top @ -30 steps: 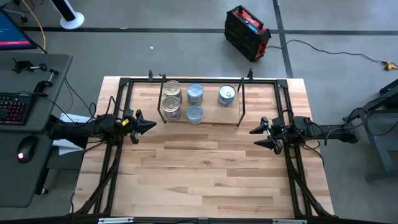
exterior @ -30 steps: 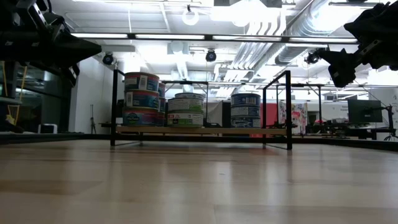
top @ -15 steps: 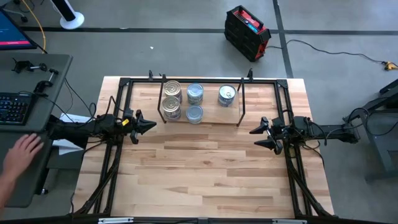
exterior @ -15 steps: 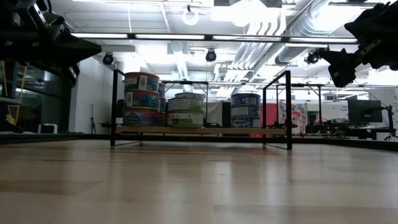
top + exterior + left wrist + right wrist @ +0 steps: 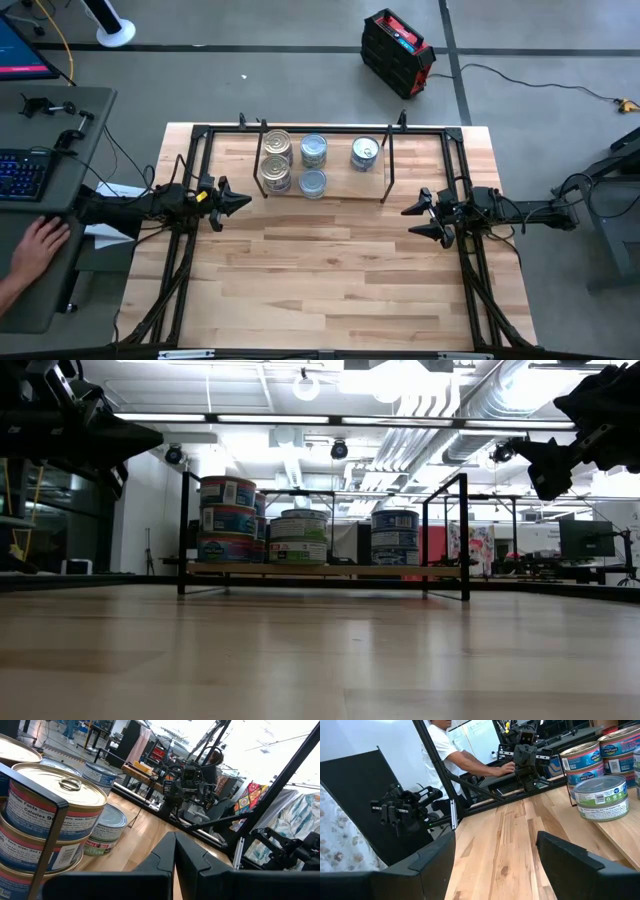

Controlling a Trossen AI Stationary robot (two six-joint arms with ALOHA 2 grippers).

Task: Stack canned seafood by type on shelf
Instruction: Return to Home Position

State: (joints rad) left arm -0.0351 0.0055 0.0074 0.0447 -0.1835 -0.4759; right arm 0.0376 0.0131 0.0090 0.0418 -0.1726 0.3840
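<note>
Jaws: left gripper [image 5: 232, 202] pressed together, right gripper [image 5: 418, 218] spread wide, both empty. Flat round shiny-lidded tins [image 5: 313, 150], stacked maybe three high, on pale wooden wire-post shelf [image 5: 345, 185], well apart from both.

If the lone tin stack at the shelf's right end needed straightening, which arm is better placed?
Likely right: the open right gripper hovers nearer that silver-lidded round tin stack; the shut left gripper sits beyond the other stacks.

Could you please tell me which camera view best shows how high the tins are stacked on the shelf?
The low view: it looks level at the shelf, so the tins show side-on, layer by layer. The high view shows only five top lids; the wrist views each catch only some tins, partly cut off.
</note>
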